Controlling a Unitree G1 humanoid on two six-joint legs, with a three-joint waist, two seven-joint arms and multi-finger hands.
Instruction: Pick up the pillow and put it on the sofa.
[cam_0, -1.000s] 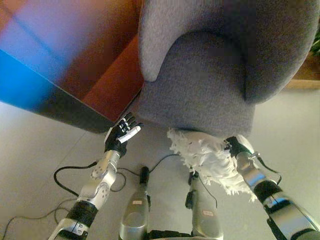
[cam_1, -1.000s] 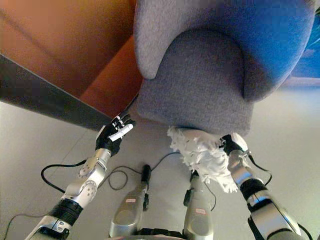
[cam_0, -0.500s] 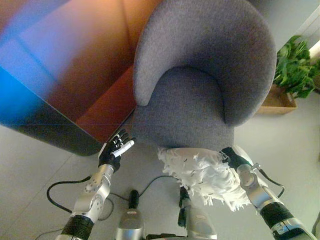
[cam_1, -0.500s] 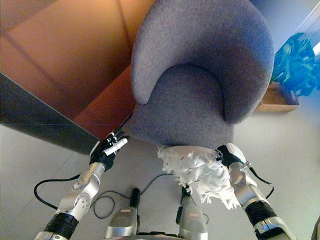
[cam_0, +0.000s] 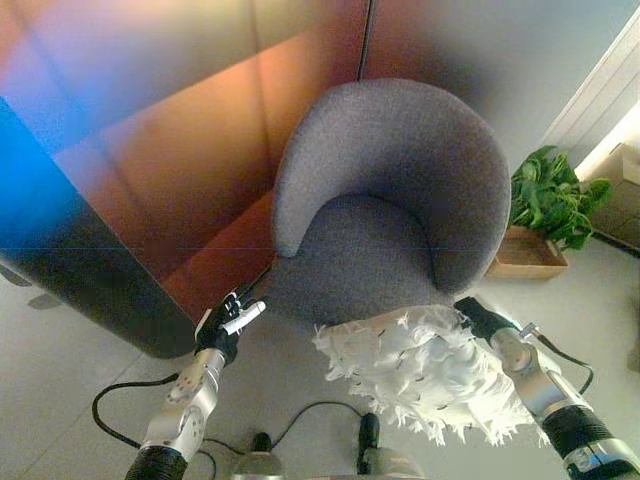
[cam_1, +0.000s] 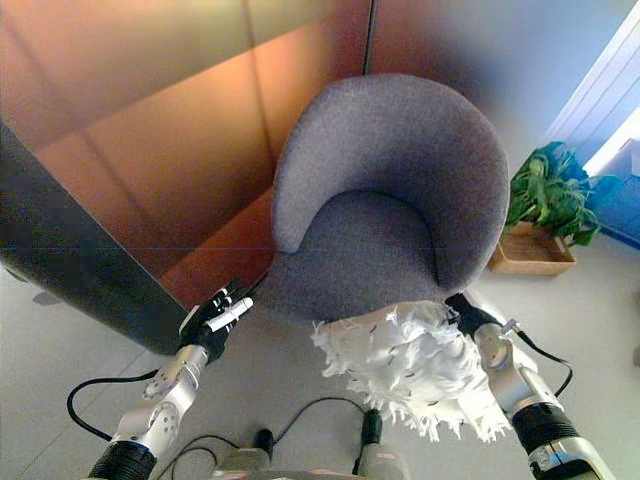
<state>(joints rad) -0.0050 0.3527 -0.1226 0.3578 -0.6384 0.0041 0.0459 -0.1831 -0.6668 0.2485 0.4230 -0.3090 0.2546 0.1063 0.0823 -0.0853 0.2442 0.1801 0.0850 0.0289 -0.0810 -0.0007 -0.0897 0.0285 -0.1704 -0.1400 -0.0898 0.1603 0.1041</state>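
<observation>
Pillow: white, shaggy, fringed surface; held in the air just in front of the sofa seat's front edge, above the floor; its upper edge overlaps the seat's front lip in both eye views, but whether it touches the seat cannot be told; long axis runs from the left, by the seat's front edge, down to the lower right, below the right hand; the lower fringe hangs down toward the bottom of the view.

Right hand: at the pillow's upper right corner; its fingers are buried in the shag; grip cannot be told from either view; only the dark back of the hand and the wrist show.

Left hand: raised beside the sofa's front left corner, clear of the pillow; fingers extended and relaxed, holding nothing; whether they touch the sofa's edge cannot be told.

Sofa: grey, round-backed, single seat; seat bare; sits against an orange-brown wall panel; a dark band runs along the panel's lower left.

Potted plant in a wooden box stands to the sofa's right, partly hidden behind the backrest.
</observation>
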